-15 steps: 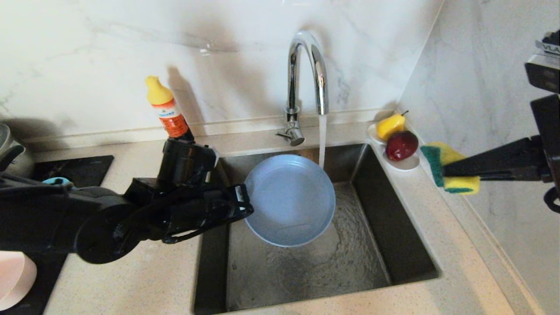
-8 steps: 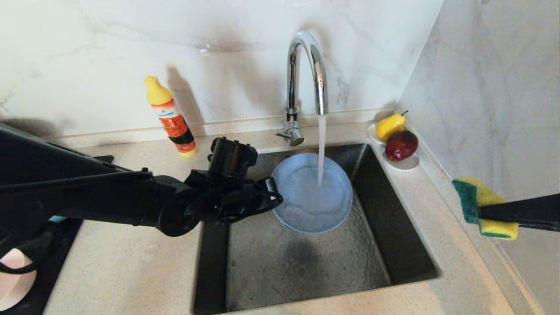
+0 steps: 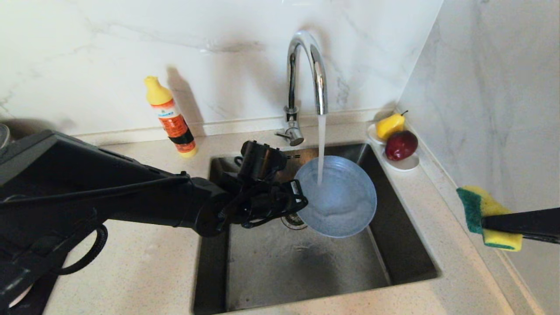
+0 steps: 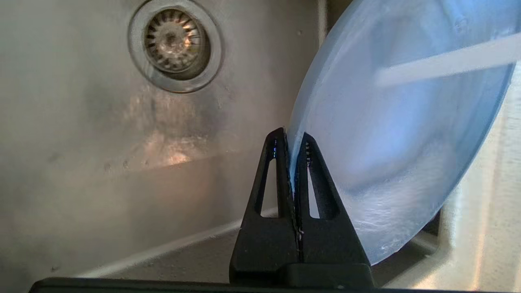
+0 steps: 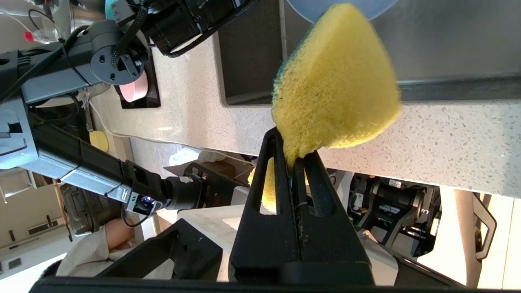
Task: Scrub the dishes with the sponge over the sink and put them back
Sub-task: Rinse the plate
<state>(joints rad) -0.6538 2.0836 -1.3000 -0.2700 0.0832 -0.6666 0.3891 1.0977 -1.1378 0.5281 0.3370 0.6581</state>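
Fingers (image 4: 281,171) of our left gripper (image 4: 291,136) are clamped tight on the rim of the wide blue-grey plastic plate (image 3: 339,199), which we hold tilted above the square stainless-steel sink (image 3: 407,245), under the water stream from the curved chrome tap (image 3: 306,72). Water pools in the plate's smooth hollow. Our right gripper (image 5: 290,151) pinches the coarse yellow sponge with a green scouring face (image 3: 483,214) over the speckled countertop (image 3: 442,227), well apart from the plate. Between the two, the basin's right edge is unobstructed.
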